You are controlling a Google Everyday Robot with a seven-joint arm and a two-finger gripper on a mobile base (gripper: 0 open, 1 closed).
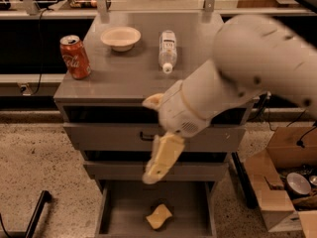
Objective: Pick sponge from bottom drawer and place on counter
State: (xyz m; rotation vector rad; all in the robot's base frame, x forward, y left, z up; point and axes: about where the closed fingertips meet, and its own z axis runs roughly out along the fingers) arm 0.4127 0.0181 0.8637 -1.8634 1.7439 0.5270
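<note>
Overhead, the cream tool (153,139) hangs released above the wavy yellow sponge (158,216) in the grey bottom drawer (190,205)

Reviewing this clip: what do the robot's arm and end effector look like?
The arm is a bulky, rounded white shell with a few small dark dots and a ring seam near the wrist. The end effector, in front of the cabinet's upper drawers, is cream-yellow, flat and tapered.

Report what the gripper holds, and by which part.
Nothing. The gripper hangs empty in front of the upper drawers; the small yellow wavy-edged sponge lies untouched on the wide grey bottom drawer floor.
</note>
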